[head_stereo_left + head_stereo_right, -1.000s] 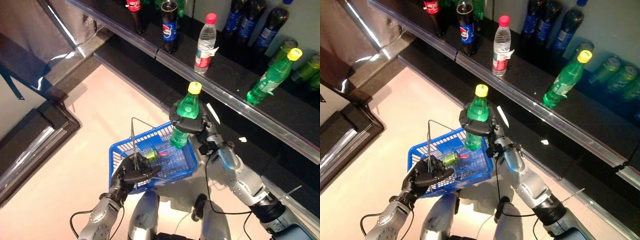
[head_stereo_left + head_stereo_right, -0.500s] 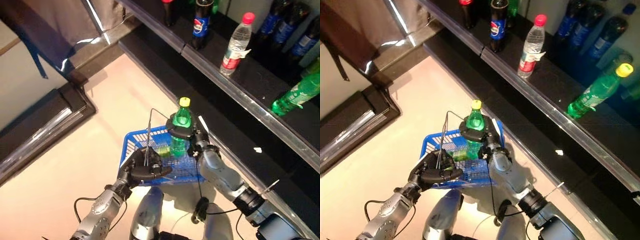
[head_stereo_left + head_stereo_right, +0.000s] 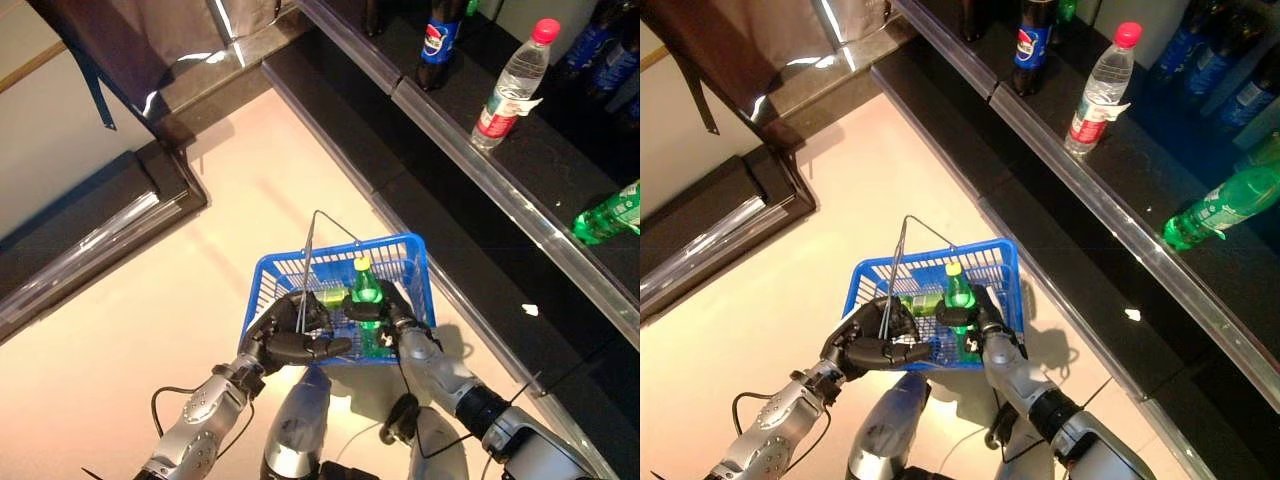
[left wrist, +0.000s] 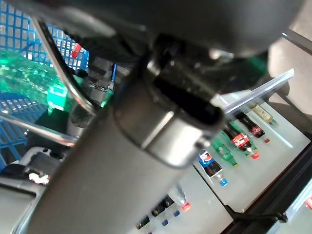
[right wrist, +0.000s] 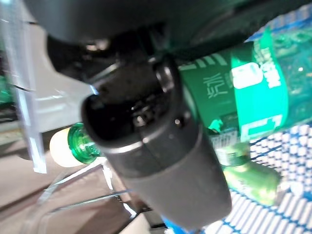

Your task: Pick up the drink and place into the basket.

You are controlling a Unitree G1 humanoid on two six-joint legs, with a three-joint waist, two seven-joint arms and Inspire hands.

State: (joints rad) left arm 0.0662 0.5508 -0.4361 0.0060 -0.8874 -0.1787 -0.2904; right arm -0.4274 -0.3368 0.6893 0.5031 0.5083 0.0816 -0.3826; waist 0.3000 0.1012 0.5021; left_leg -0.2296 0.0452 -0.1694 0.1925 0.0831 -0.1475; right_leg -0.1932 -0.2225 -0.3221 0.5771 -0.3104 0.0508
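My right hand [image 3: 392, 316] is shut on a green bottle with a yellow cap [image 3: 364, 296] and holds it upright inside the blue basket [image 3: 275, 285]. The bottle also shows in the right wrist view [image 5: 258, 78] and the right eye view [image 3: 958, 295]. A green can [image 3: 330, 297] lies on the basket floor beside the bottle. My left hand [image 3: 285, 335] is shut on the thin wire handles [image 3: 307, 260] and holds the basket up in front of me.
A long dark shelf [image 3: 520, 150] runs along the right with a clear water bottle [image 3: 508, 82], a dark cola bottle [image 3: 438, 40] and a standing green bottle [image 3: 608, 212]. A dark step [image 3: 90, 240] lies at the left.
My right hand has lowered the green bottle down into the blue basket. The camera has shifted, so the shelf sits further up and right.
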